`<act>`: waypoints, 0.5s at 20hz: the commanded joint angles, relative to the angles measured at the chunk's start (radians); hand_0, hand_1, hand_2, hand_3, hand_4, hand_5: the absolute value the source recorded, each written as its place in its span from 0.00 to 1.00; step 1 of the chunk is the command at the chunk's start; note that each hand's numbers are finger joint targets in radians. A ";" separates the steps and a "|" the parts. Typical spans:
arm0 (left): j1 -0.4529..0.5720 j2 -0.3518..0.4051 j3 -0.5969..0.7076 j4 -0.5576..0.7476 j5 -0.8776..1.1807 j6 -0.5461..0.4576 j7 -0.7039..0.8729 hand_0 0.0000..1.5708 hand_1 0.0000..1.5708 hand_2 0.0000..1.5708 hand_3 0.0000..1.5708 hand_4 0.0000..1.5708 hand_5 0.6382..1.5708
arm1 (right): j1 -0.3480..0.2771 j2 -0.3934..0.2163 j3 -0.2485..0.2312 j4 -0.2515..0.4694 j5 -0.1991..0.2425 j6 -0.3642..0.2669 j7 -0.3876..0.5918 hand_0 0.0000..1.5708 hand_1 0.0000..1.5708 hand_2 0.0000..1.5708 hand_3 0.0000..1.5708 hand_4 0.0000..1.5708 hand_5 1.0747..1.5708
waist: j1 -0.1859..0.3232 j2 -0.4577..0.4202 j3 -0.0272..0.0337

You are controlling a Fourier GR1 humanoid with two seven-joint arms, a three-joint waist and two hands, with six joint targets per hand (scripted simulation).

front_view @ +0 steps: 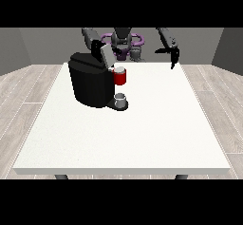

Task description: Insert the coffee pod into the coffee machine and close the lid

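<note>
I see the white table point(142, 138) filling the lower and middle frame, its near half bare. Left of centre, a small grey cup point(121, 99) sits on the machine's base. Above the cup is a red holder point(120, 77) with a pale top; whether that is the pod I cannot tell. The black machine point(90, 81) stands just left of it, its grey lid point(106, 54) tilted up. The hand at the view's left point(98, 45) is at the lid, mostly hidden; its fingers I cannot tell. Upper right, the hand at the view's right point(173, 54) hangs above the far table edge, fingers straight and pointing down, holding nothing.
</note>
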 commanded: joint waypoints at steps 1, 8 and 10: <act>-0.005 0.014 0.005 0.044 -0.003 -0.003 -0.013 0.00 0.00 0.00 0.00 0.24 1.00 | -0.001 0.051 0.062 0.036 0.045 -0.015 -0.012 0.00 0.00 0.00 0.00 0.28 1.00 | 0.003 0.009 0.0062; -0.021 0.000 -0.027 -0.003 0.002 -0.024 0.007 0.00 0.00 0.00 0.00 0.21 1.00 | -0.090 -0.010 0.038 0.060 0.052 -0.008 0.032 0.00 0.00 0.00 0.00 0.28 1.00 | 0.086 0.031 0.0063; -0.049 0.009 0.010 0.086 0.013 -0.008 0.007 0.00 0.00 0.00 0.00 0.23 1.00 | -0.116 0.045 0.109 0.000 0.099 -0.051 0.160 0.00 0.00 0.00 0.00 0.24 1.00 | 0.045 0.001 0.0049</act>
